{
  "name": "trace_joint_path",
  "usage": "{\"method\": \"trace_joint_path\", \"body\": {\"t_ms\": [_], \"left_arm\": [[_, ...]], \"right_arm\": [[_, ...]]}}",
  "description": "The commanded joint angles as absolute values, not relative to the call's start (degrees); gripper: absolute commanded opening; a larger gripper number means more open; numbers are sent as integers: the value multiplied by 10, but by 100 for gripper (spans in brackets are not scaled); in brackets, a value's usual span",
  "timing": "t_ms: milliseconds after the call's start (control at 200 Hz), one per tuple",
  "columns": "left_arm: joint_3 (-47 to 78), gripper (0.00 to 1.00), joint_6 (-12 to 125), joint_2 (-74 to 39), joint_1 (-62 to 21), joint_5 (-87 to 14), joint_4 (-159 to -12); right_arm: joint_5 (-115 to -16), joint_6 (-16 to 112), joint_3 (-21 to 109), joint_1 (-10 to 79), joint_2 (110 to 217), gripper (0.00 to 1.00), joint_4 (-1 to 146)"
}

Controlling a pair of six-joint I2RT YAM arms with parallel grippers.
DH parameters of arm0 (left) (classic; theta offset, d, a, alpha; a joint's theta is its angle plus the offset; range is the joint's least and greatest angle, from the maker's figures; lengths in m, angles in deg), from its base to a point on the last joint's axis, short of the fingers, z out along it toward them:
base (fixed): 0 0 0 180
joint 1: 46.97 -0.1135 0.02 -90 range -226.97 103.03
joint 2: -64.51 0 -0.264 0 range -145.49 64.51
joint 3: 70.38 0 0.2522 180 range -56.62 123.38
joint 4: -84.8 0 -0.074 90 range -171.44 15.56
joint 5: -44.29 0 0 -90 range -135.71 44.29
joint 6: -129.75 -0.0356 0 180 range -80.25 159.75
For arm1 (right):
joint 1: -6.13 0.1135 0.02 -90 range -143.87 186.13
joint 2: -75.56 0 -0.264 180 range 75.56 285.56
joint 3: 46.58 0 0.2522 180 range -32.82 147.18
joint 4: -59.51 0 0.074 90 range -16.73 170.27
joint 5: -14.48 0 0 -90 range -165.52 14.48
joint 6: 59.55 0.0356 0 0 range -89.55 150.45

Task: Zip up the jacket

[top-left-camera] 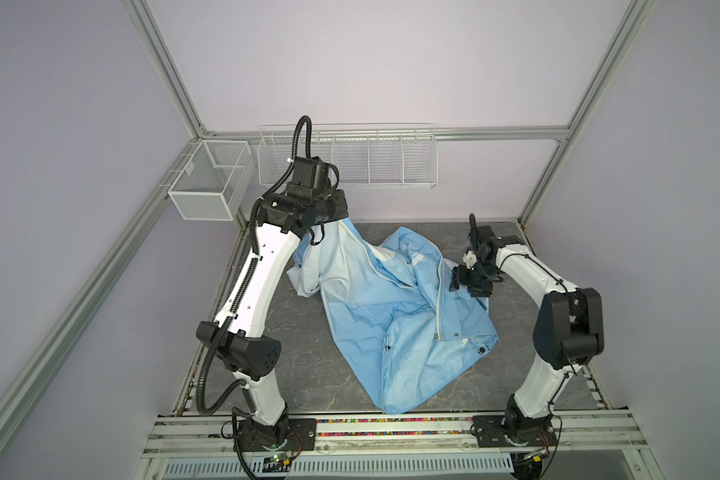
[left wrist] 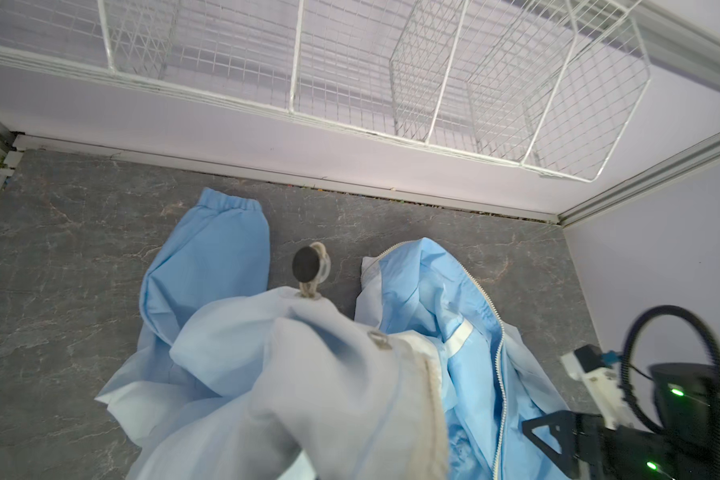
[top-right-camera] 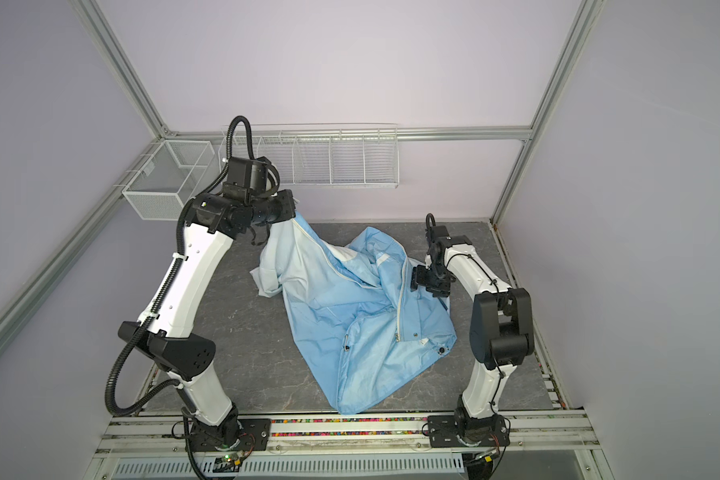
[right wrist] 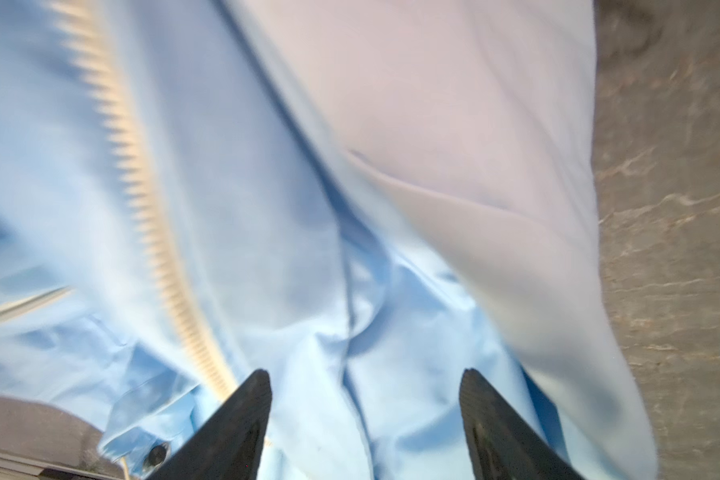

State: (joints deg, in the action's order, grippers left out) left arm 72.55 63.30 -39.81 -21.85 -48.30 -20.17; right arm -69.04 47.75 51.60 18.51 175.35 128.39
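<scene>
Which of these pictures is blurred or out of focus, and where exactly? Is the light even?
Right wrist view: motion blur smears the zipper teeth and the jacket cloth; the dark fingers look crisper. Left wrist view: the nearest fold is out of focus, the floor sharp, the wire rack bowed by the lens. Both top views: sharp, evenly lit, soft shadows.

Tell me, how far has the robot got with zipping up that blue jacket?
Nothing looks zipped yet: the jacket lies open, its raised zipper row apart from the other zipper row. In hand: the left gripper is shut on the pale upper edge, holding it up; the right gripper hovers open over fabric beside the other row. Left: bringing both rows together, joining them and closing the zipper.
</scene>
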Motion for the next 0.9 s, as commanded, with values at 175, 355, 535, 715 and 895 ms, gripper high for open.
{"method": "trace_joint_path", "body": {"t_ms": [175,355,535,715,895], "left_arm": [[793,0,648,-424,-248,-484,-173],[797,0,653,-431,-266,-464,-183],[799,0,648,-434,-268,-458,-183],[799,0,648,-439,-270,-449,-183],[796,0,647,-437,-272,-445,-181]], "right_arm": [[-594,483,546,324,1729,71,1235],[-578,626,481,354,1758,66,1222],[-558,709,421,357,1762,62,1177],[-553,749,398,357,1783,62,1145],[-562,759,402,358,1819,63,1123]]}}
